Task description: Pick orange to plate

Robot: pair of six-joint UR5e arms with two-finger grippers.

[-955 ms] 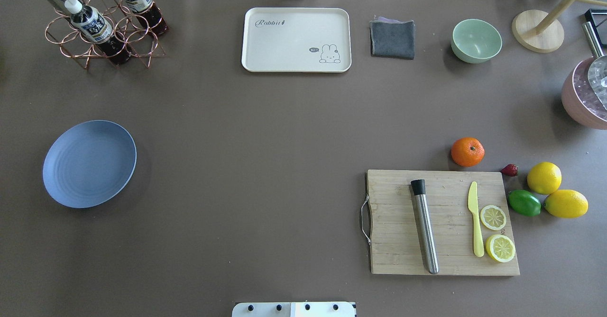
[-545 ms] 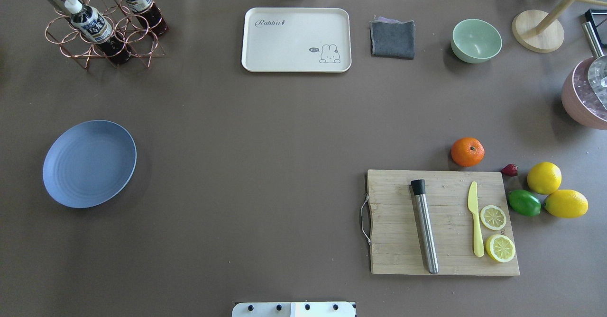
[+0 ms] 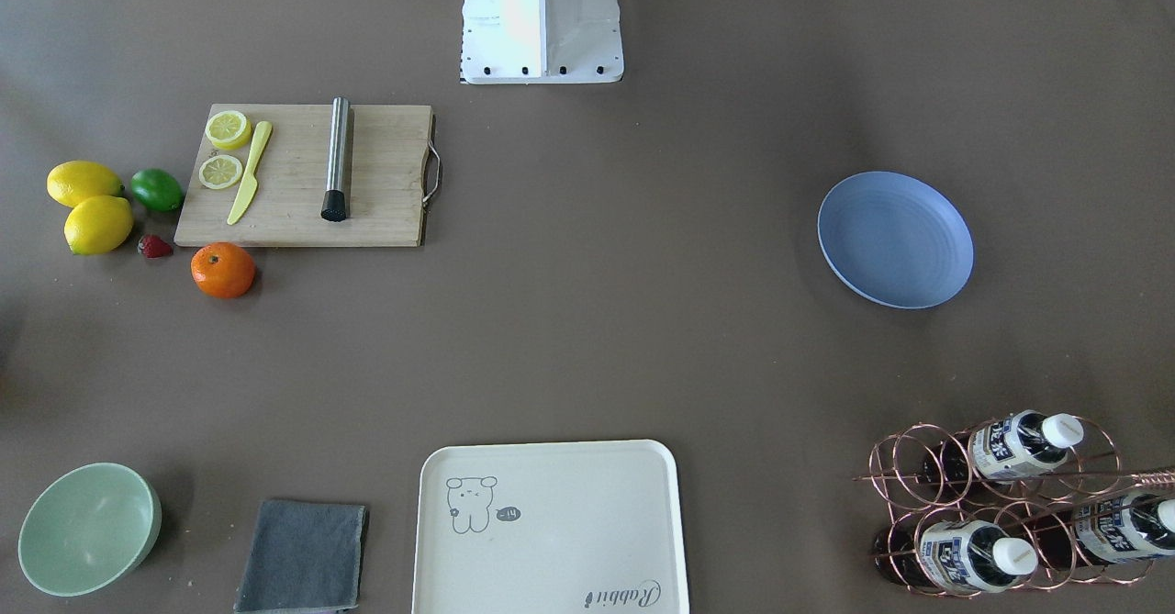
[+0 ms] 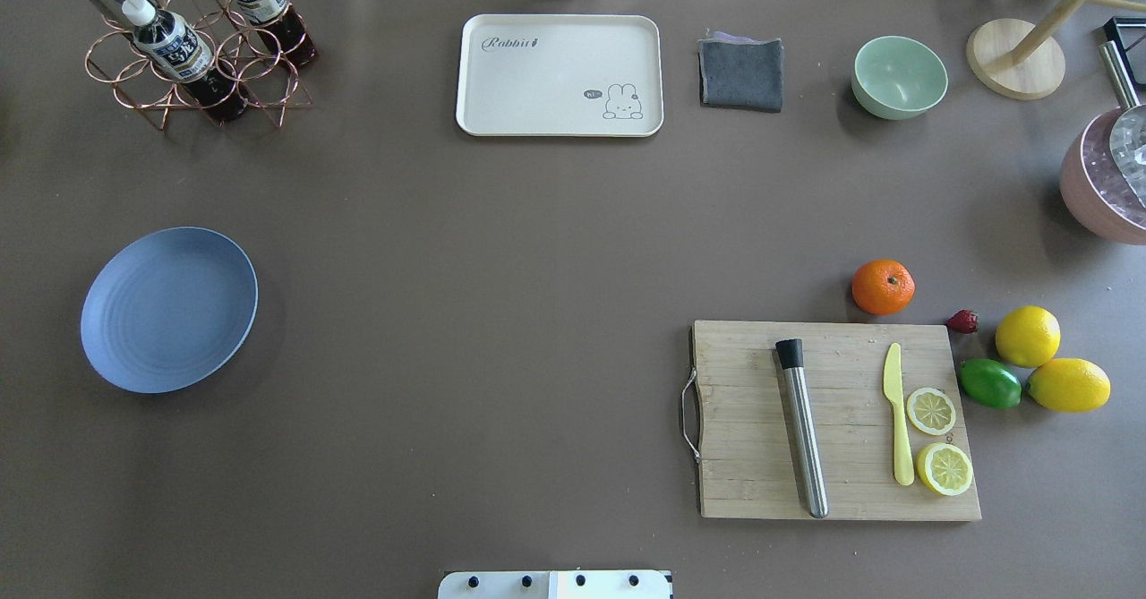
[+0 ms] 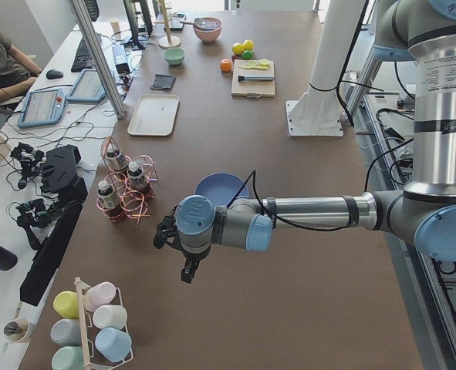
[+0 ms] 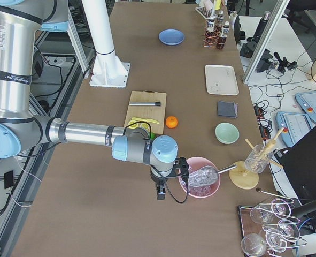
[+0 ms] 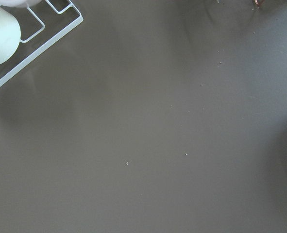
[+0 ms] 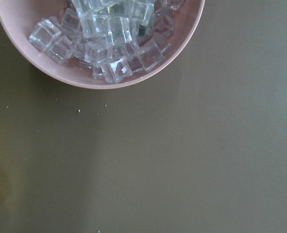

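Observation:
The orange point(image 4: 883, 286) rests on the table just beyond the far edge of the wooden cutting board point(image 4: 833, 420), on the right side; it also shows in the front view point(image 3: 223, 270). The blue-grey plate point(image 4: 168, 309) lies bare at the left point(image 3: 895, 239). Neither gripper appears in the overhead or front views. The left gripper point(image 5: 187, 274) hangs past the plate at the table's left end, seen only from the side. The right gripper point(image 6: 159, 191) hangs beside the pink ice bowl point(image 6: 199, 178), far from the orange. I cannot tell if either is open or shut.
Two lemons point(image 4: 1028, 336), a lime point(image 4: 990, 383) and a strawberry point(image 4: 962, 320) lie right of the board, which carries a muddler point(image 4: 802, 427), a yellow knife point(image 4: 898, 411) and lemon slices. Cream tray point(image 4: 560, 75), grey cloth point(image 4: 741, 72), green bowl point(image 4: 899, 77) and bottle rack point(image 4: 192, 44) line the far edge.

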